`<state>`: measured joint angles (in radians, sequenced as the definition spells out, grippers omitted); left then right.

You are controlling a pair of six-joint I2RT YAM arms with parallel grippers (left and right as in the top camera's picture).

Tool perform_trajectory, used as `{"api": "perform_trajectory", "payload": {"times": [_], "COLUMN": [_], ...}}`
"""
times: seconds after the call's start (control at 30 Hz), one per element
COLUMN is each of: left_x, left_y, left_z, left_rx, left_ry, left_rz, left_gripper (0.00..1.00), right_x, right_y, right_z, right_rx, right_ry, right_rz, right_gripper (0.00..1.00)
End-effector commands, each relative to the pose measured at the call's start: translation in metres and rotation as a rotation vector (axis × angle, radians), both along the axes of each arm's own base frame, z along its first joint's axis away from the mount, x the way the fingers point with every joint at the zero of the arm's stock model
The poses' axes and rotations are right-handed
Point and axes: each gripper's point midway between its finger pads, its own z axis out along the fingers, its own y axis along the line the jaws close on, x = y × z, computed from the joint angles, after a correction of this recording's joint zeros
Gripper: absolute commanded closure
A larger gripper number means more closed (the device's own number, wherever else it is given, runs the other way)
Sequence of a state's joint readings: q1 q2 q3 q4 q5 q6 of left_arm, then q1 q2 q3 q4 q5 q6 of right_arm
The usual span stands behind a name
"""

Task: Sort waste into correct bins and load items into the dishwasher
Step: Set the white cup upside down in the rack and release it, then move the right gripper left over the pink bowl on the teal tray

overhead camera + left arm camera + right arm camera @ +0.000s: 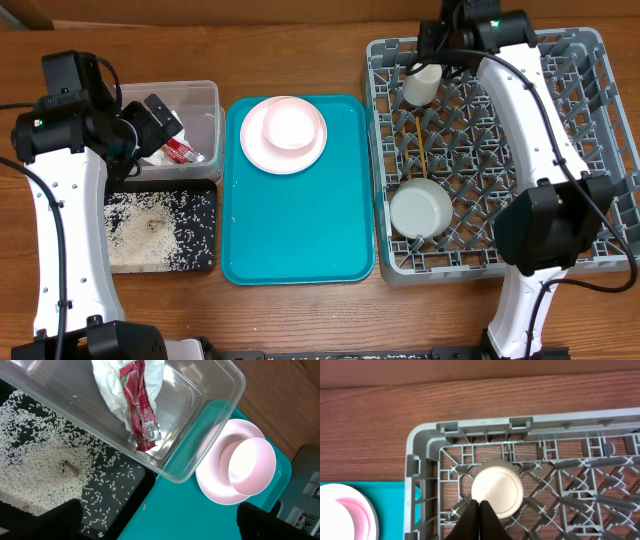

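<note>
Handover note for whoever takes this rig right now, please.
Left pincer: open, empty, over the clear tub.
Right pincer: shut, empty, above the cup in the dish rack.
Done: napkin and sauce packet in tub; rice in black tray; cup, chopsticks, one bowl in rack.
To do: pink plate and second bowl, stacked on teal tray, go into rack.
</note>
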<state>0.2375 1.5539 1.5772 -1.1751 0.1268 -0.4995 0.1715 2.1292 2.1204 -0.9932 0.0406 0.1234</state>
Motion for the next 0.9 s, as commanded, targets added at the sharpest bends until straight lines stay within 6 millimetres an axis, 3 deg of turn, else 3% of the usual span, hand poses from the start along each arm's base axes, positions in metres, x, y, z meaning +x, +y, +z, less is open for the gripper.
{"api": "perform_trajectory", "payload": {"times": [0.0,0.2,0.33,0.43,0.63,0.77,0.87], "left_x": [0.001,0.001,0.001,0.001,0.001,0.001,0.001], "left_y": [-0.001,-0.001,-0.001,-0.001,-0.001,-0.001,-0.001], "left_z": [0.011,0.011,0.011,0.011,0.011,0.011,0.011], "left_rx": [0.004,0.004,0.004,0.004,0.004,0.004,0.004], "left_ry": [-0.031,-0.031,-0.031,-0.031,-0.031,-0.031,-0.031], "left_rz": [0.007,0.007,0.007,0.007,0.007,0.007,0.007], "left_gripper": [0.0,0.0,0.0,0.0,0.0,0.0,0.0], "right_x": [-0.001,-0.008,-0.007,-0.003,-0.005,-0.027,-0.058], "right_y": [0.0,-0.001,-0.002,-0.002,0.001,0.02,0.042], "right_z": [-0.047,-0.094,-0.103,-0.078,0.005,0.041,0.05], "right_rx": [-0.012,-0.027,-0.03,-0.025,0.004,0.073,0.156], "right_ry": [0.089,0.173,0.186,0.138,-0.007,-0.032,0.04], "right_rz": [-0.003,-0.004,-0.004,-0.002,0.003,0.068,0.141], "right_gripper": [0.96,0.96,0.96,0.96,0.96,0.95,0.88]}}
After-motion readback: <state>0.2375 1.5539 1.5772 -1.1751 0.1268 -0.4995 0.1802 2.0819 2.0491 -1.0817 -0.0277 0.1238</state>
